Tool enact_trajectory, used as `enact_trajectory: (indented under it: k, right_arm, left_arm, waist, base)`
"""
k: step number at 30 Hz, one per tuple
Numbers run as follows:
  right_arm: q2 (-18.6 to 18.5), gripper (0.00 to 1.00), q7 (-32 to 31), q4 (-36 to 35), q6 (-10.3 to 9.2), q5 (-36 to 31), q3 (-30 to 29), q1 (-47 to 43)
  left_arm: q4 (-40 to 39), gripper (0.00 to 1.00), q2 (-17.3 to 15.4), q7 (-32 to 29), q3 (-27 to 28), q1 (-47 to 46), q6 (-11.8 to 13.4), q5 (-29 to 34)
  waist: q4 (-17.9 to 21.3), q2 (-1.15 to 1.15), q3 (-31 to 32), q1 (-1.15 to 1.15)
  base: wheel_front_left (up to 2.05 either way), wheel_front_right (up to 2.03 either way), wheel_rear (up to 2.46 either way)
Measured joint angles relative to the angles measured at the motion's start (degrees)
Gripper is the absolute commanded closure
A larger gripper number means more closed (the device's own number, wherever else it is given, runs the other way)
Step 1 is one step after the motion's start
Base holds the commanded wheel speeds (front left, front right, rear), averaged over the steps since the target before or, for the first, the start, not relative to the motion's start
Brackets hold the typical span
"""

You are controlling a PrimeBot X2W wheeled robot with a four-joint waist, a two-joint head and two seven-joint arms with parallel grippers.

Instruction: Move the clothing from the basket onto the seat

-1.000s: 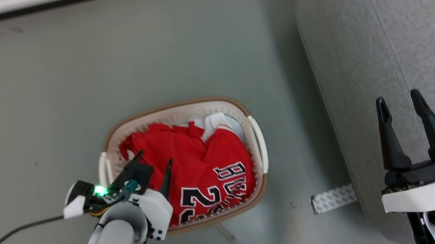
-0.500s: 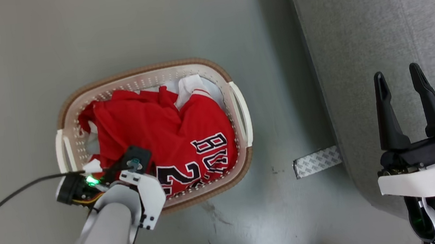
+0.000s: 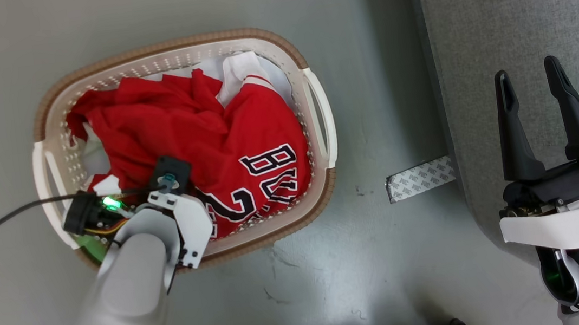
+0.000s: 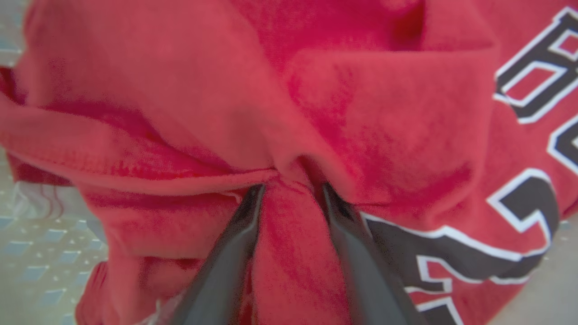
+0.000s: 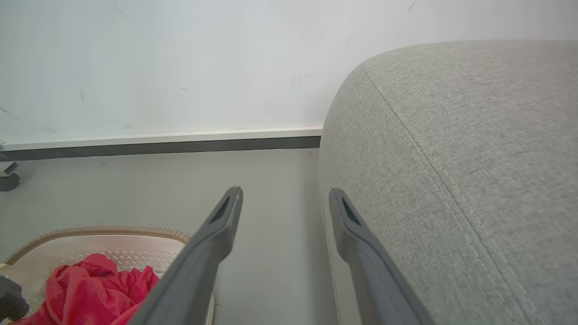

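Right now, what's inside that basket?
Red clothing fills the basket, with something white at its far end. The left end effector is buried in the fabric. Whatever lies underneath is covered.

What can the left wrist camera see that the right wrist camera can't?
Left wrist camera: the left gripper buried in the clothing, a red fold between its fingers, and the jersey's black letters up close. Right wrist camera: the open right gripper, the grey seat, the white wall. Both: red clothing and the basket.
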State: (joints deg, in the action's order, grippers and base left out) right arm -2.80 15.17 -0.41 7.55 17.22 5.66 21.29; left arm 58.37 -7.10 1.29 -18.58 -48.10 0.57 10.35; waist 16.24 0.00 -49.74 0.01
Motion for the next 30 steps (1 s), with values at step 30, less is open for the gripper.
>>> enact_trajectory:
  k: [30]
  right_arm:
    - [0.04,0.0,0.0,7.88,0.0,-5.06,0.43,-18.36]
  left_arm:
    - [-14.88,1.0,4.26,6.54,-5.49,20.84,-3.43,-24.73]
  waist:
    - [-10.66,0.0,42.51,-0.04]
  base:
    - [0.0,0.0,0.0]
